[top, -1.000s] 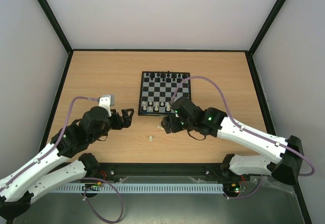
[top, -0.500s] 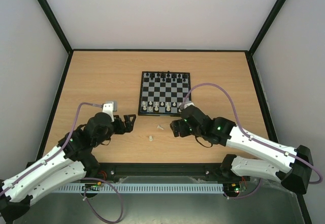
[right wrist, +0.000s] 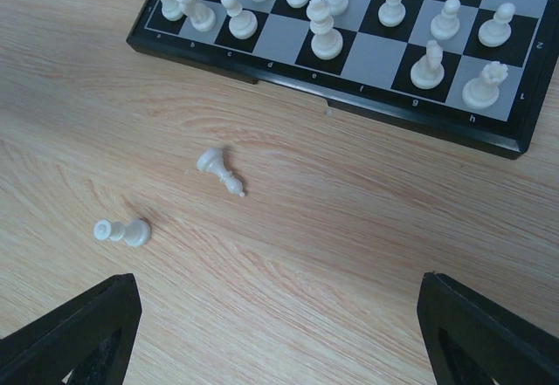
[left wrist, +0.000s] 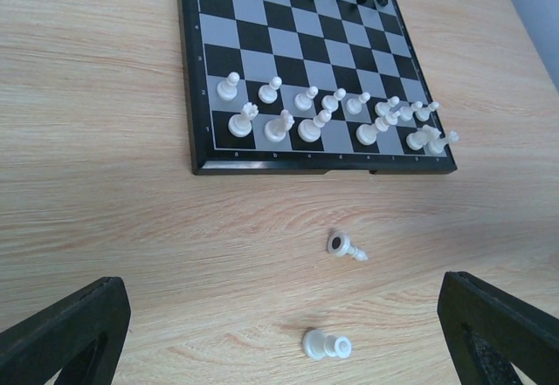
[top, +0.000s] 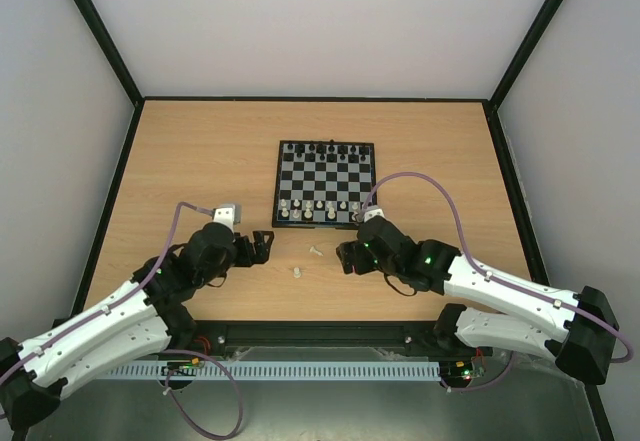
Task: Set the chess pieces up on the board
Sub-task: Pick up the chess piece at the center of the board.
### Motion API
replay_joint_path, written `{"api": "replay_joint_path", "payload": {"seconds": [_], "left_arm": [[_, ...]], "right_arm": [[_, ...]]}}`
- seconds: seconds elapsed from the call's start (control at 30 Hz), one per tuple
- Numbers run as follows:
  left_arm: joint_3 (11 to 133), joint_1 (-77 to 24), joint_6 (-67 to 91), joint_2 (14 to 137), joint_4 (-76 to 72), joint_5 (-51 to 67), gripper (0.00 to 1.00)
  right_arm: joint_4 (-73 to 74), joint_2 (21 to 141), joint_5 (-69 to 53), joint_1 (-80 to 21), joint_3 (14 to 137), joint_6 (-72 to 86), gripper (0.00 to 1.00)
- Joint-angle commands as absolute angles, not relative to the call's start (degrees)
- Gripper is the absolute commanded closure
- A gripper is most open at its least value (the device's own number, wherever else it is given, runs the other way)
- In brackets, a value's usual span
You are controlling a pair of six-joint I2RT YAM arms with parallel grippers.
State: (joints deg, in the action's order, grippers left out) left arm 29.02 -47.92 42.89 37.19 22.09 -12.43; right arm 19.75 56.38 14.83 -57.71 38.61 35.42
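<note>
Two white chess pieces (right wrist: 218, 169) sit on the surface (top: 200, 161), one tipped over and one upright, at six o'clock from the board (left wrist: 186, 71). The right claw (top: 347, 258) has pulled back to three o'clock, uncovering one, so both still need placing. It and the left claw (top: 262, 244) gape wide, holding nothing.

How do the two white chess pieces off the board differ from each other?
The slim piece tapers to a small tip; the stubby piece is shorter and blunt-ended. The slim piece lies closer to the board; the stubby piece stands farther out on the table. Both are white, the slim one tipped over and the stubby one upright, off the board, and nothing is holding them.
</note>
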Motion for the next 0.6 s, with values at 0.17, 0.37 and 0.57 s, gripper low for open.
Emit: {"api": "replay_joint_path", "payload": {"seconds": [0.17, 0.37, 0.57], "left_arm": [[30.34, -47.79, 42.15, 38.55, 19.57, -12.65, 0.00], [30.39, -47.83, 42.01, 39.09, 19.45, -12.66, 0.01], [30.53, -47.77, 41.36, 40.62, 18.62, -12.74, 0.01]], "right_arm": [[17.66, 55.90, 15.05, -57.66, 36.66, 35.65, 0.12], [16.85, 56.14, 14.06, -57.66, 36.04, 35.81, 0.13], [11.91, 57.32, 10.80, -57.62, 34.13, 35.79, 0.19]]}}
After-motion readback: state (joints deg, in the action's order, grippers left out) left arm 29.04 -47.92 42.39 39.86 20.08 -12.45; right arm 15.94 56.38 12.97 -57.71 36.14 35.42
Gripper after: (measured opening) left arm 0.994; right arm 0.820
